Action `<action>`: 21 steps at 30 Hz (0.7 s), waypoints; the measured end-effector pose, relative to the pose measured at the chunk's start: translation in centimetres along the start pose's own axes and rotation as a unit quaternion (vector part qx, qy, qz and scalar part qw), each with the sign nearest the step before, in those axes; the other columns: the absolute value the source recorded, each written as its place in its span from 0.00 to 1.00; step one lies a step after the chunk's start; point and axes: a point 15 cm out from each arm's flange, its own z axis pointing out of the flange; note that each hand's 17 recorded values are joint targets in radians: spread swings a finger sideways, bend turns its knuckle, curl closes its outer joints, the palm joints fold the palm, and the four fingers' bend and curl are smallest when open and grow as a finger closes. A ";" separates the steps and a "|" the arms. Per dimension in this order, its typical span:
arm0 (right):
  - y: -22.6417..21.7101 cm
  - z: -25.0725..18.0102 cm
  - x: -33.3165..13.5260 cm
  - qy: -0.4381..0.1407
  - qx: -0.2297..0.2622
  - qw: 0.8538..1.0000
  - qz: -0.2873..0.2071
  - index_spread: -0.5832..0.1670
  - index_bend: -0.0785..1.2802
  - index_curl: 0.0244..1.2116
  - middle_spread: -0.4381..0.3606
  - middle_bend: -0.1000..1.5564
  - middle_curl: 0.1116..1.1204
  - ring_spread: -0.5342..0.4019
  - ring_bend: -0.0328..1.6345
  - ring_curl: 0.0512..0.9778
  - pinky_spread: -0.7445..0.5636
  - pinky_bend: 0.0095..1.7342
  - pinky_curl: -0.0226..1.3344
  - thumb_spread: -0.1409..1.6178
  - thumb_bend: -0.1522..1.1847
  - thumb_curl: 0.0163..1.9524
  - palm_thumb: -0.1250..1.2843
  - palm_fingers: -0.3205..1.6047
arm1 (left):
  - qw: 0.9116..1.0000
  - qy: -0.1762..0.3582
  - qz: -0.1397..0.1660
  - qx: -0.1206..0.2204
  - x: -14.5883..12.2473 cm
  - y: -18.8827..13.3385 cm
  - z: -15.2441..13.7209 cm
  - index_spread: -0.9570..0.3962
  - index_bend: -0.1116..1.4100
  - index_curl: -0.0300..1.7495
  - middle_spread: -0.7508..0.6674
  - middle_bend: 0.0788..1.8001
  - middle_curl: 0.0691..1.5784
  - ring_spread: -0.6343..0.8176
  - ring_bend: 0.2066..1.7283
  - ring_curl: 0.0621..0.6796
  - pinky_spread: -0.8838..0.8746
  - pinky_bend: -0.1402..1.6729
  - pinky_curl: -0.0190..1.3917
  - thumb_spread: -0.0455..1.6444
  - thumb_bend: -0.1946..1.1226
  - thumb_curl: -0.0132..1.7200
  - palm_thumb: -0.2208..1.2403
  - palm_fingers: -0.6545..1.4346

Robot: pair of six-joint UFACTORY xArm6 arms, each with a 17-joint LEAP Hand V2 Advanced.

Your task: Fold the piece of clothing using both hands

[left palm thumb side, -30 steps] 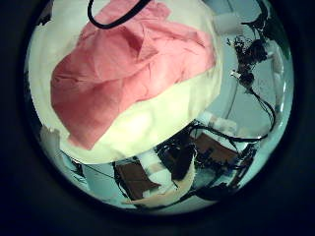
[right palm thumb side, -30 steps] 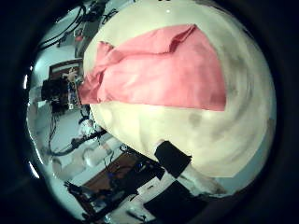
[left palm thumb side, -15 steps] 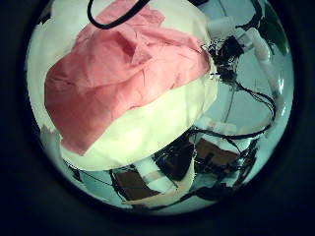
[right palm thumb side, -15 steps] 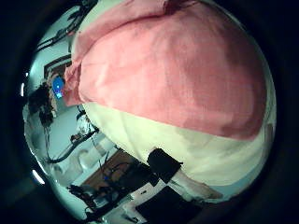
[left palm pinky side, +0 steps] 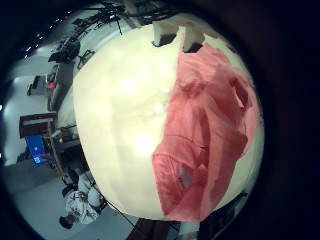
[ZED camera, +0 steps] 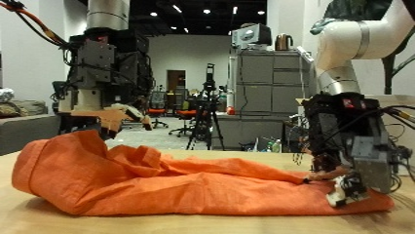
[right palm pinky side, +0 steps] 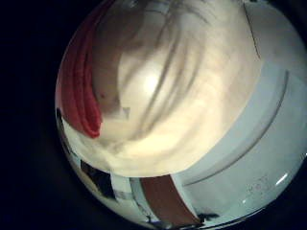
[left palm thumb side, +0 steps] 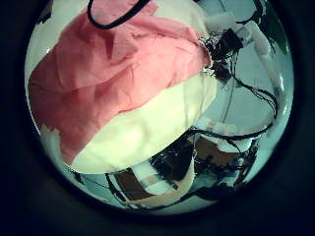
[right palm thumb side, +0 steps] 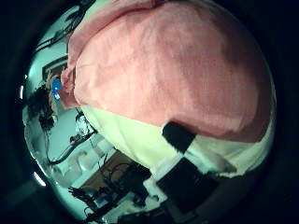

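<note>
In the outside view an orange piece of clothing [ZED camera: 169,180] lies crumpled in a long heap across the light wooden table [ZED camera: 195,222]. A hand [ZED camera: 344,156] on a white arm is down at one end of the cloth, touching its edge. I cannot tell which hand it is. The cloth fills much of the right thumb side palm view [right palm thumb side: 168,70], so it is close under the right palm. It also shows in the left thumb side palm view [left palm thumb side: 108,79], in the left little finger side palm view [left palm pinky side: 210,130], and at the rim of the right little finger side palm view [right palm pinky side: 82,86].
Behind the table stand grey cabinets [ZED camera: 266,97] and a black tripod and office chairs.
The cloth fills more of both thumb side palm views than before, so both palms have come closer to it. The cloth itself lies much the same.
</note>
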 end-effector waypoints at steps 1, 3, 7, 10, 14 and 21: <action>-0.4 -0.3 0.1 0.003 0.010 1.000 0.000 0.40 0.20 0.24 0.40 0.26 0.26 0.53 0.29 0.24 0.64 0.10 0.22 0.61 0.11 0.16 0.56 0.40 | 1.000 0.000 0.002 0.000 0.2 -0.1 0.1 0.69 0.17 0.16 0.80 0.05 0.10 0.83 0.15 0.25 0.82 0.24 0.23 0.54 0.13 0.19 0.16 0.28; -1.0 -1.0 0.2 0.007 0.027 1.000 -0.001 0.38 0.22 0.25 0.39 0.22 0.24 0.48 0.33 0.26 0.59 0.11 0.23 0.61 0.11 0.16 0.58 0.43 | 1.000 0.001 0.006 0.001 0.9 -0.4 0.4 0.70 0.17 0.16 0.79 0.05 0.10 0.83 0.15 0.26 0.83 0.23 0.23 0.54 0.12 0.19 0.16 0.28; -2.0 -2.1 0.6 0.015 0.059 0.998 -0.003 0.31 0.26 0.29 0.28 0.32 0.24 0.34 0.45 0.33 0.40 0.21 0.24 0.60 0.11 0.17 0.64 0.61 | 1.000 0.011 0.019 0.012 4.0 -1.6 1.6 0.70 0.17 0.16 0.79 0.05 0.10 0.83 0.15 0.26 0.82 0.23 0.23 0.54 0.12 0.19 0.16 0.28; -2.6 -3.4 1.2 0.022 0.091 0.996 -0.001 0.25 0.25 0.30 0.22 0.40 0.30 0.26 0.48 0.36 0.24 0.25 0.25 0.60 0.11 0.18 0.68 0.72 | 0.999 0.016 0.033 0.010 6.3 -1.9 2.2 0.70 0.17 0.16 0.79 0.05 0.10 0.83 0.15 0.26 0.82 0.23 0.24 0.54 0.12 0.19 0.16 0.28; -1.7 -4.7 1.3 0.025 0.107 0.994 0.001 0.19 0.29 0.37 0.16 0.46 0.37 0.20 0.52 0.42 0.10 0.31 0.28 0.60 0.10 0.18 0.72 0.75 | 0.998 0.020 0.055 0.006 9.7 -2.9 3.1 0.70 0.17 0.16 0.79 0.05 0.10 0.83 0.15 0.25 0.82 0.23 0.24 0.54 0.12 0.19 0.17 0.28; 2.2 -8.0 0.6 0.032 0.128 0.991 -0.001 0.14 0.33 0.45 0.12 0.51 0.44 0.18 0.56 0.46 0.02 0.36 0.30 0.60 0.10 0.19 0.74 0.74 | 0.997 0.021 0.066 0.020 12.8 -5.1 5.4 0.72 0.17 0.16 0.79 0.05 0.10 0.84 0.14 0.25 0.82 0.23 0.24 0.55 0.13 0.19 0.17 0.28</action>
